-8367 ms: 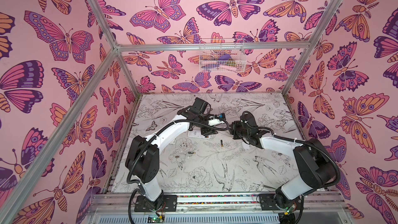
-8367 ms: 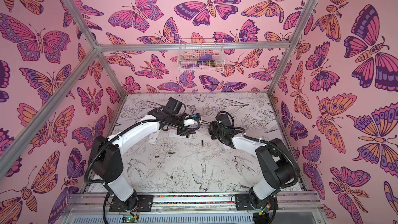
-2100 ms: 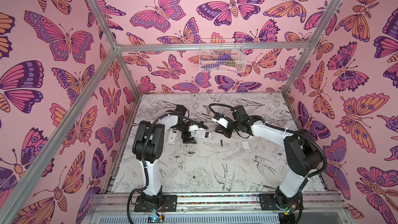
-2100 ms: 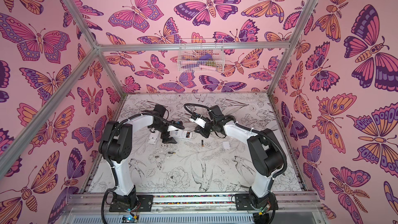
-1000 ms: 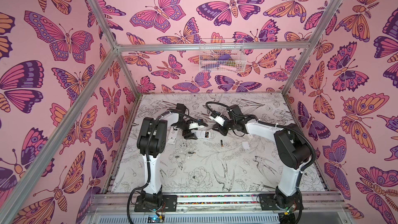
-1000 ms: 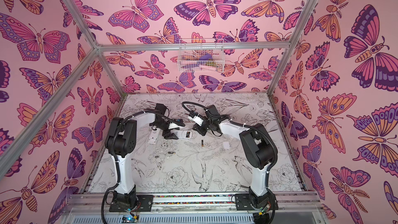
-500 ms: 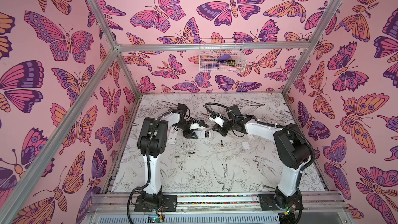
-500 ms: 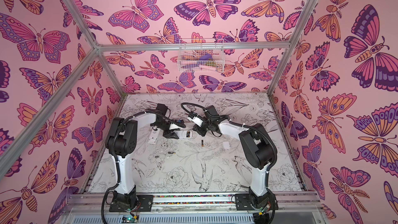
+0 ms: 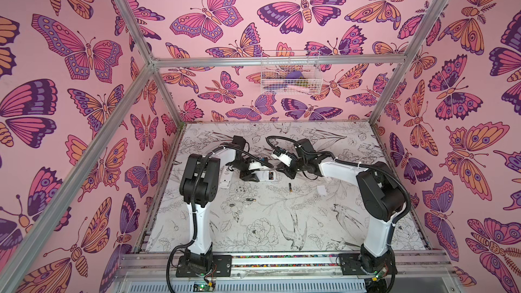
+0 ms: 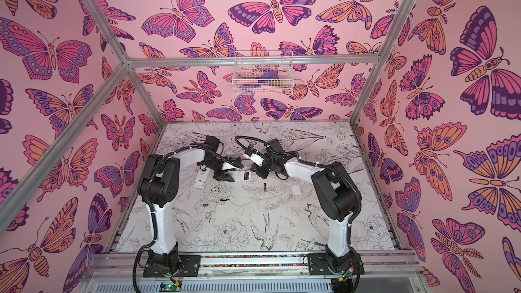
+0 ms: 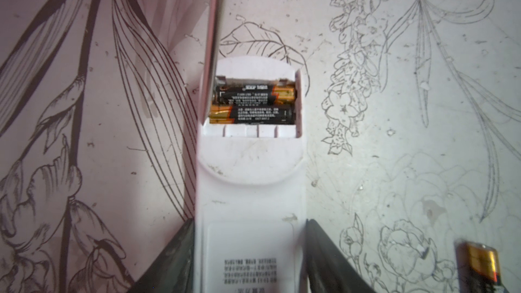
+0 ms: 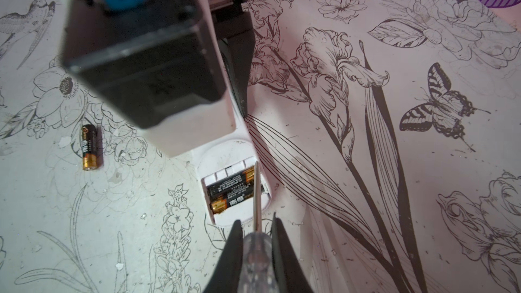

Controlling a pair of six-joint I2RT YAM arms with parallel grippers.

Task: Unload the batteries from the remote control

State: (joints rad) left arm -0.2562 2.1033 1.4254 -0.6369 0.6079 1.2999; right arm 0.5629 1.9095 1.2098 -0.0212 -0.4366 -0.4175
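At the open bay of the remote control (image 11: 248,187), the right end effector (image 12: 256,229) is closed on a clear-handled tool (image 12: 255,252) whose thin shaft reaches over one end of the two batteries (image 11: 253,105) seated inside. The left end effector (image 11: 250,221), about half open, pinches the remote's long sides on the tabletop (image 12: 366,164). A hard pry could skate the tip off a rounded cell, or flick it out to roll away like the loose battery (image 12: 89,147) nearby.

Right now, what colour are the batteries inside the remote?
The batteries: black with gold ends, clearest in the left wrist view.
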